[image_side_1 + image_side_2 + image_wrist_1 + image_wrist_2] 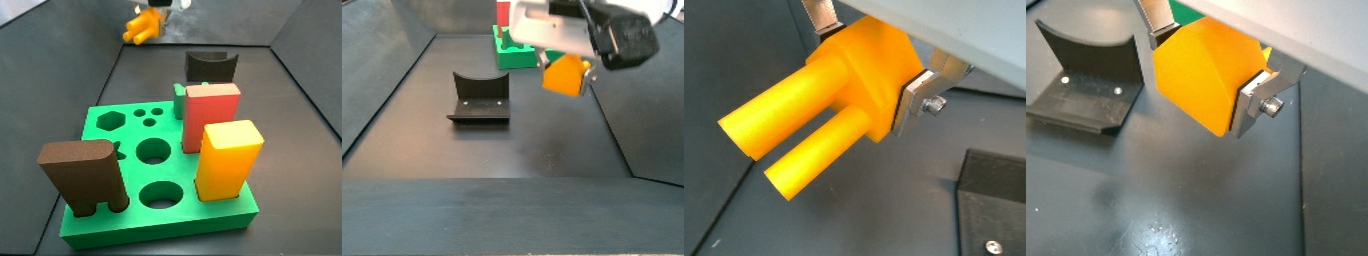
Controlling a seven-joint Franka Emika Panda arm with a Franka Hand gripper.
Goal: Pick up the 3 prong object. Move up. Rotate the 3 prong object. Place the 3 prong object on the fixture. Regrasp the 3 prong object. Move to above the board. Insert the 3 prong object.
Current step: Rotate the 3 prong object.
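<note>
A: Jaws of the gripper (1207, 75) are clamping the 3 prong object (824, 110), hanging above the floor.
B: Rotating, I think. Next it's needing lowering onto the fixture (480, 97).
</note>
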